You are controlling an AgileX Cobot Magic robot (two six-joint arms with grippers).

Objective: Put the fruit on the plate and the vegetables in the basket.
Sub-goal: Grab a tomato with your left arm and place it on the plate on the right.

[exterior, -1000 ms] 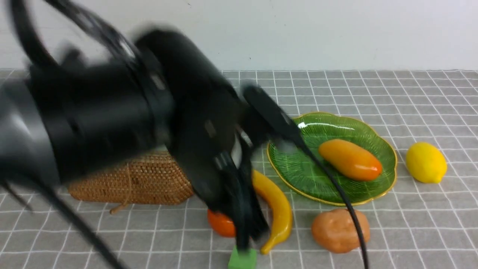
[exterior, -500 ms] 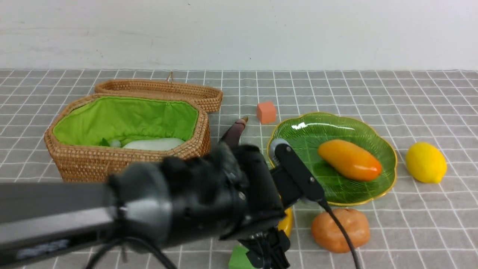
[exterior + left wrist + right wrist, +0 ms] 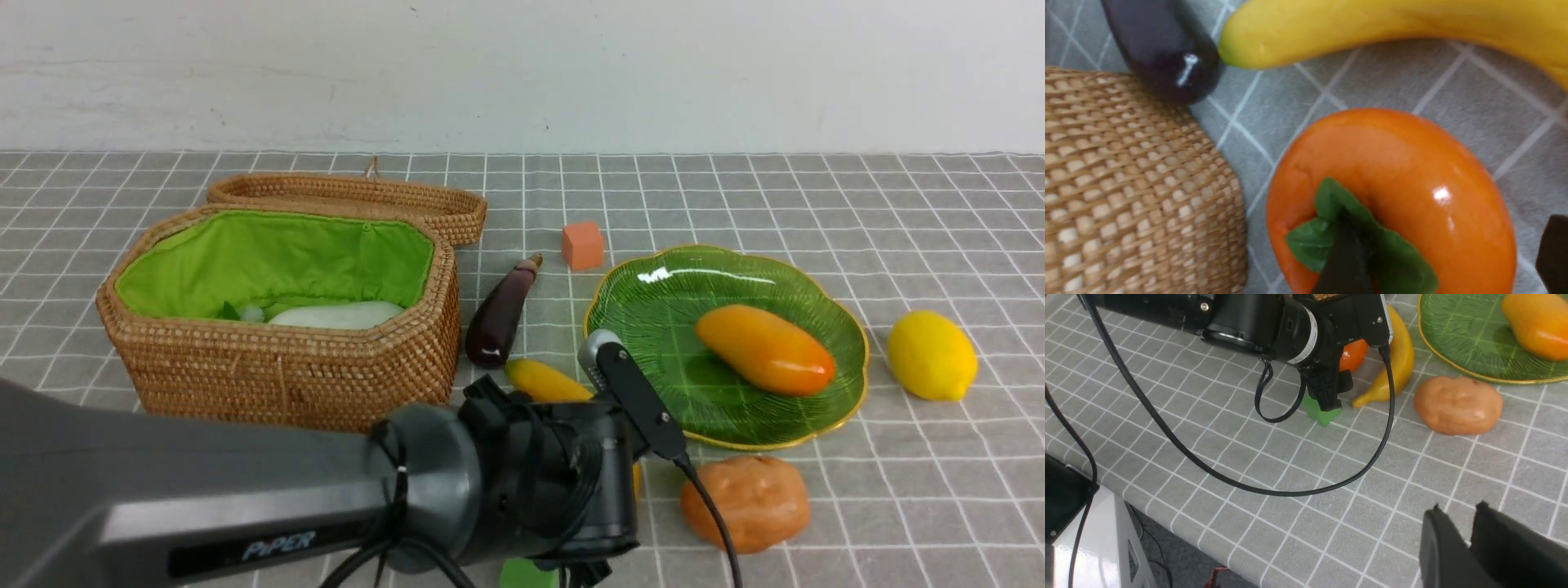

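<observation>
Sitting between the parted left fingers (image 3: 1345, 265) is the persimmon (image 3: 1404, 171).

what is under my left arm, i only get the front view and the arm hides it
Observer: A persimmon, sitting on the tablecloth beside the banana.
Operator: is the gripper closed on it
Observer: No. The left gripper is open, with one finger over the leaf cap.
Operator: where is my right arm
Observer: The right gripper hangs over the tablecloth near the table's front edge, jaws slightly open, holding nothing.
</observation>
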